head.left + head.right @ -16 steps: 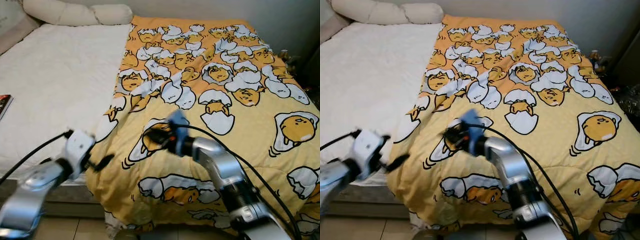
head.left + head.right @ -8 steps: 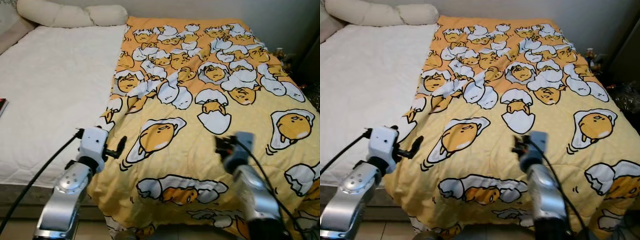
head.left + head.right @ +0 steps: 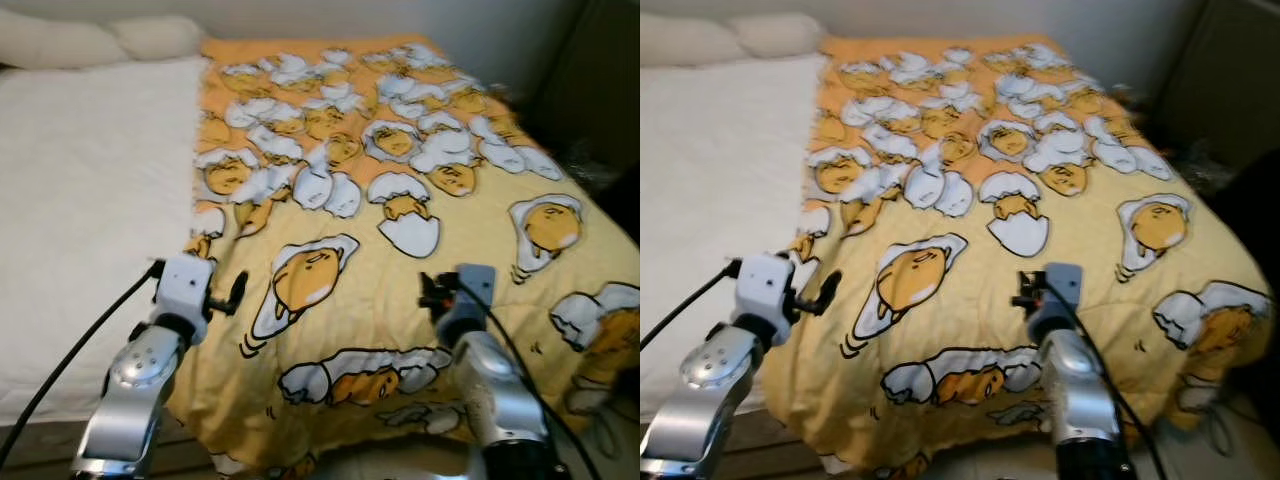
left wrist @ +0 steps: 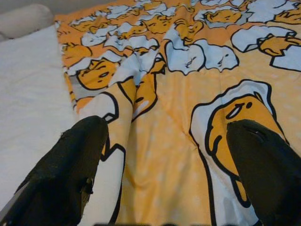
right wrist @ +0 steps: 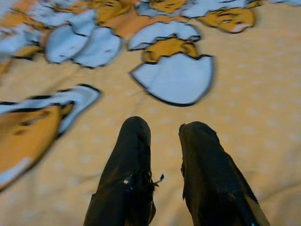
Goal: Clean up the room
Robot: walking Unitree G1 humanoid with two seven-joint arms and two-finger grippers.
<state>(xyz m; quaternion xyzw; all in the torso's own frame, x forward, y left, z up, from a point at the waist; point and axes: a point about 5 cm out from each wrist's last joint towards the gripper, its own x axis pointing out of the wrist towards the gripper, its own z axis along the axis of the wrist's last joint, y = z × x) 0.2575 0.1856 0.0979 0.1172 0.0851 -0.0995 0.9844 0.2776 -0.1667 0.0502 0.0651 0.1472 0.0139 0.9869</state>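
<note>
Head view: a yellow egg-print blanket (image 3: 400, 230) covers the right half of a bed (image 3: 80, 220), reaching its foot edge; pillows (image 3: 100, 38) lie at the head. The left gripper (image 3: 232, 295) hovers at the blanket's left edge, probably ready to straighten it. Left wrist view: its fingers (image 4: 70, 179) are spread wide, empty. Right wrist view: the right gripper (image 5: 164, 141) hangs above the blanket, fingers slightly parted, empty. No containers.

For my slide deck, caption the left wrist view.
Left claw, fingers spread wide, above the yellow egg-cartoon blanket beside the white mattress.
</note>
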